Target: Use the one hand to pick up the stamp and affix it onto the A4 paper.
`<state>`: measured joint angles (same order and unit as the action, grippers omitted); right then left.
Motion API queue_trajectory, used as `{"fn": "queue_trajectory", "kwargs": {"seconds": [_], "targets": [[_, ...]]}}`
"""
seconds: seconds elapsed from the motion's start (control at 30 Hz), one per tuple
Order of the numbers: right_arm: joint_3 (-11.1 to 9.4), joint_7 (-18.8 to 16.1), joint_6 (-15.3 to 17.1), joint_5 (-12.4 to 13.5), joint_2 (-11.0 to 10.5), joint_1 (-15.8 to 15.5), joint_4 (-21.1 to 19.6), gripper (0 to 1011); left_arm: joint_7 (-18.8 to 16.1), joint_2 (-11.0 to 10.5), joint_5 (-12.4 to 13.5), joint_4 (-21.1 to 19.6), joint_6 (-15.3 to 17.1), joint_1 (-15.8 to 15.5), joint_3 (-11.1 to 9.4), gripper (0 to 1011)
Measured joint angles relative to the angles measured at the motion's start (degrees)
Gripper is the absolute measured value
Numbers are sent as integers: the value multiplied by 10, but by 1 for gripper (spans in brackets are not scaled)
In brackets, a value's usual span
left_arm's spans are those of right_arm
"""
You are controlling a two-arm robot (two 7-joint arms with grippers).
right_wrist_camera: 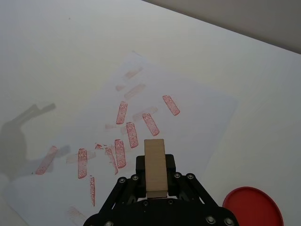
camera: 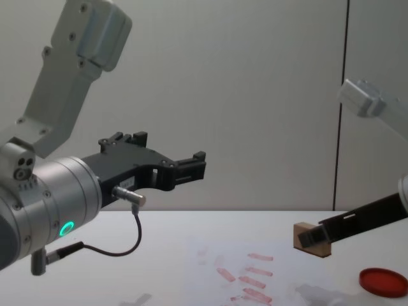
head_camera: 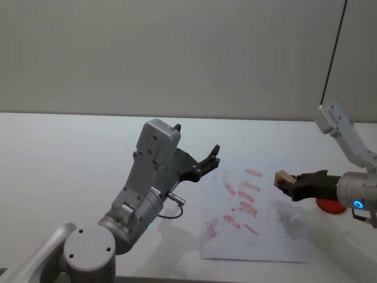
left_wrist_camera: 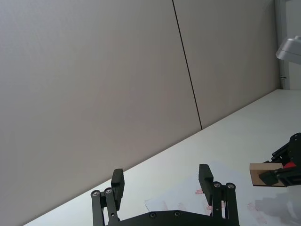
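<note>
My right gripper (head_camera: 290,183) is shut on the stamp (head_camera: 283,177), a light tan wooden block held level in the air over the right part of the A4 paper (head_camera: 265,244). In the right wrist view the stamp (right_wrist_camera: 154,167) sticks out between the black fingers, above the paper (right_wrist_camera: 202,108) and its several red marks. From the chest view the stamp (camera: 310,240) hangs clear of the table. My left gripper (head_camera: 211,158) is open and empty, raised left of the paper's far corner; its fingers (left_wrist_camera: 205,176) stand wide apart.
A flat round red ink pad (head_camera: 330,205) lies on the white table (head_camera: 70,153) just right of the paper, under my right wrist. It also shows in the chest view as the ink pad (camera: 382,280). A grey wall runs behind the table.
</note>
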<state>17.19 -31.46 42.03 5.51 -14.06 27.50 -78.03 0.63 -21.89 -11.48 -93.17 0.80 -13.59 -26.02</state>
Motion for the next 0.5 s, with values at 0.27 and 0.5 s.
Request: {"fn": "queue_trajectory", "kwargs": {"seconds": [0.27, 0.5], "targets": [[3, -13, -14, -19, -5, 3, 0, 218, 0, 0, 0, 0, 0, 0, 0, 1002], [6, -31, -42, -26, -11, 1, -1, 218, 0, 0, 0, 0, 0, 0, 0, 1002]]}}
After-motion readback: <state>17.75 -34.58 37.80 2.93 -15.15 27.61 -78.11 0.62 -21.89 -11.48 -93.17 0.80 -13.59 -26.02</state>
